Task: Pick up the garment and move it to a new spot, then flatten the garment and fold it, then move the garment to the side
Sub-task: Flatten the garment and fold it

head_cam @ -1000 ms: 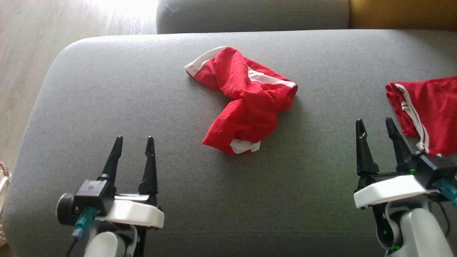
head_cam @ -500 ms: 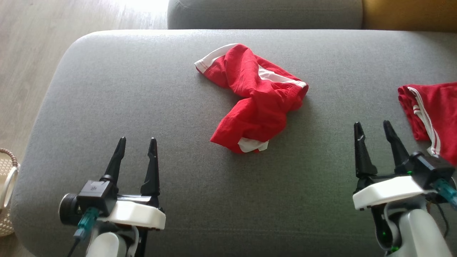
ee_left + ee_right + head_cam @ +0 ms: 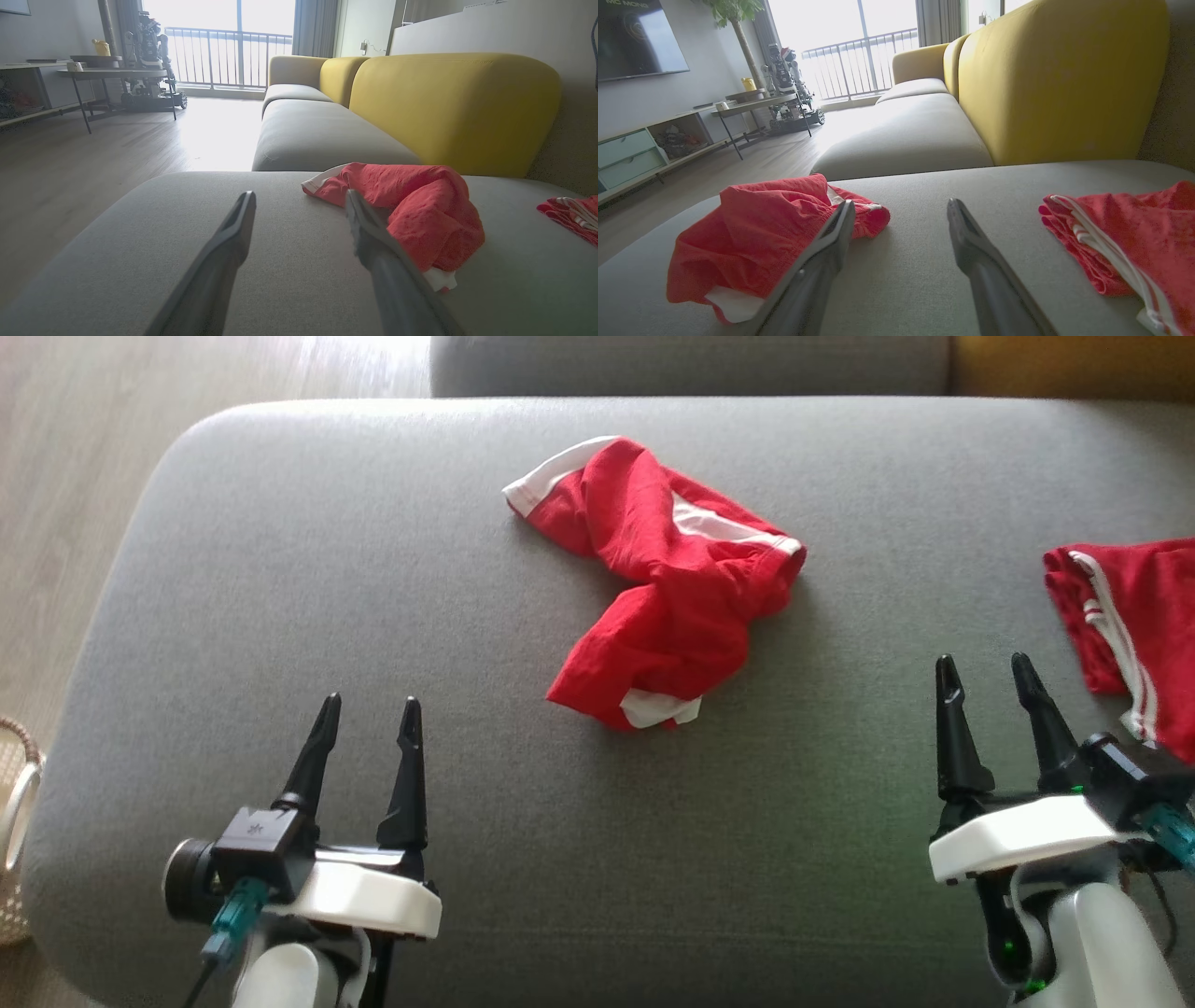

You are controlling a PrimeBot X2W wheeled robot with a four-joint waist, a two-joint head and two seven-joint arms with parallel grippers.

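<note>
A wide grey seat cushion (image 3: 280, 569) of a sofa is taking up most of the head view. In the left wrist view a yellow backrest (image 3: 448, 102) is rising behind it. Pale wooden floor (image 3: 56, 476) is showing past the cushion's rounded left end.

The garment (image 3: 667, 588), red with white trim, is lying crumpled near the middle of the cushion, toward its far side. One white-edged end is pointing up and left, and a white patch is peeking out at the near lower edge. It is resting on the cushion alone, with nothing touching it.

A second red garment (image 3: 1134, 625) with white stripes is lying at the right edge of the cushion, well apart from the first.

The left hand (image 3: 371, 703) is hovering over the near left part of the cushion, released, its two dark fingers spread and grasping nothing. The garment is lying ahead of it and to its right, well apart. In the left wrist view the cloth is showing behind the right-side finger.

The right hand (image 3: 985, 662) is hovering over the near right part of the cushion, likewise released and empty. The garment is lying ahead of it and to its left, well apart, while the second red garment is sitting just beside it on its right. The garment is thus lying between the two hands and farther out than both.
</note>
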